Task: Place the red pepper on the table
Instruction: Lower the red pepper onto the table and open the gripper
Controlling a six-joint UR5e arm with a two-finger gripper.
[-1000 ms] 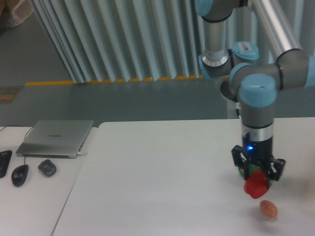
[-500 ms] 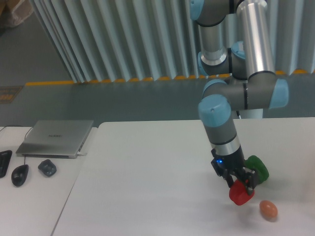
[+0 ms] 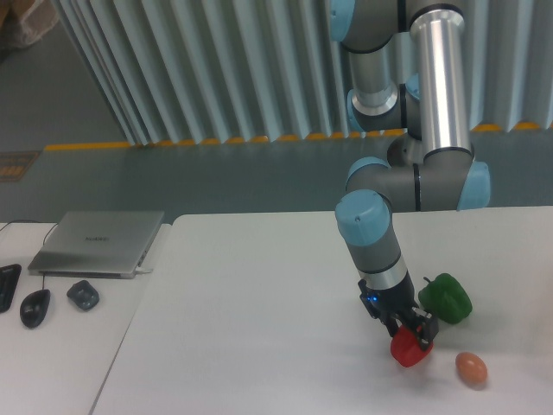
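The red pepper point(image 3: 406, 350) is gripped by the tool point(image 3: 409, 336), whose two fingers are closed around its upper part. The arm is tilted, so that the tool is angled down and towards the right of the picture. The red pepper is held low over the white surface point(image 3: 259, 328), towards its front right part; whether its underside touches the surface cannot be told. A green pepper point(image 3: 447, 298) is seen lying on the surface just beside the tool, to the right and a little farther back. A small orange egg-shaped object point(image 3: 471, 368) is seen on the surface near the red pepper, to its right and slightly nearer the camera, apart from it. On a separate desk at the left, a closed laptop point(image 3: 98, 241) and a dark mouse point(image 3: 34, 307) are seen.
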